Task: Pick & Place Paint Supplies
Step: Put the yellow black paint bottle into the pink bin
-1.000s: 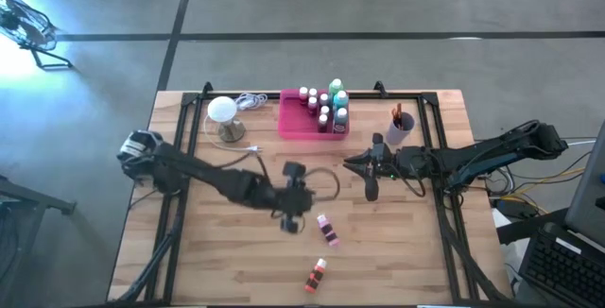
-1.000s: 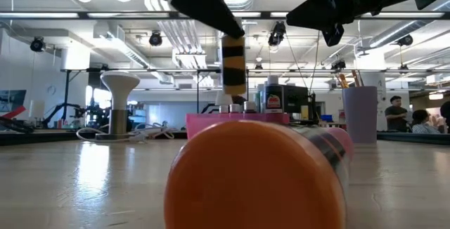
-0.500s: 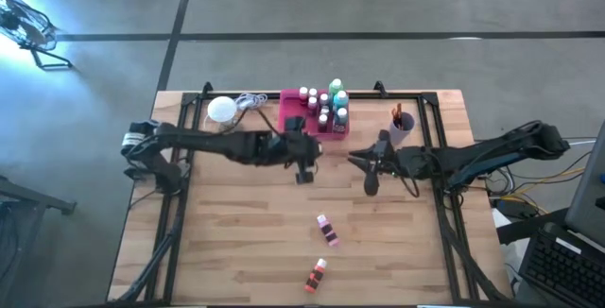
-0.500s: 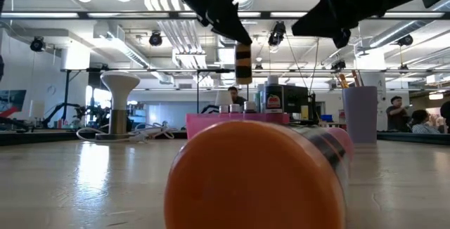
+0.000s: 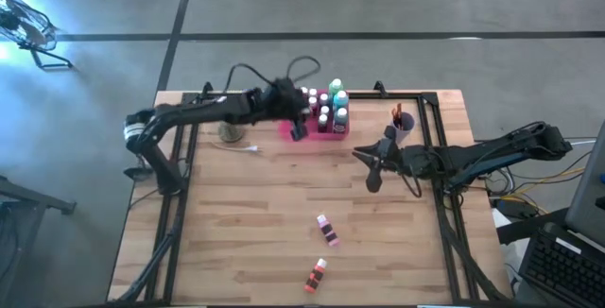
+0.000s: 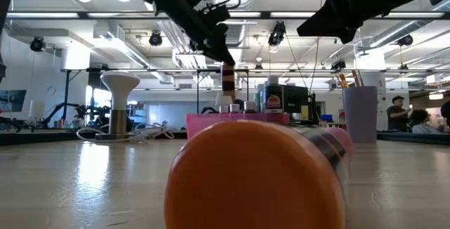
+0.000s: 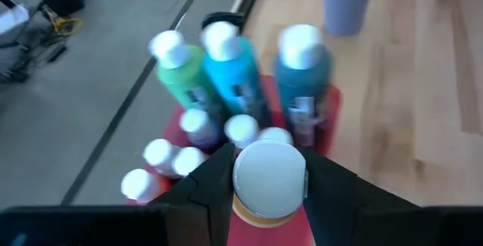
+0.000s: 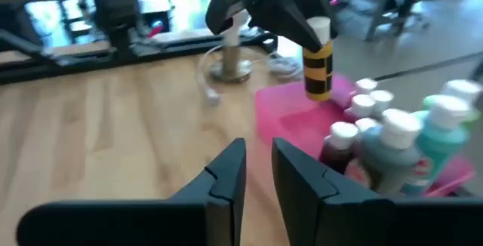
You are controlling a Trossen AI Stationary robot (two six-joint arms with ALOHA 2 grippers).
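Overhead, the left gripper (image 5: 299,128) hangs above the pink tray (image 5: 287,128), clamped on a small yellow bottle (image 5: 299,131); the right gripper (image 5: 372,178) hovers apart over bare table (image 5: 227,232), empty, fingers nearly together. Two more bottles lie near the front: pink bottle (image 5: 326,229) and orange bottle (image 5: 316,272). Low view: the yellow bottle (image 6: 228,83) hangs upright above the tray (image 6: 211,119). Left wrist view: fingers (image 7: 213,178) pinch its white cap (image 7: 269,175).

Open-plan lab: exposed ceiling ducts (image 6: 176,36), concrete floor (image 5: 378,6).
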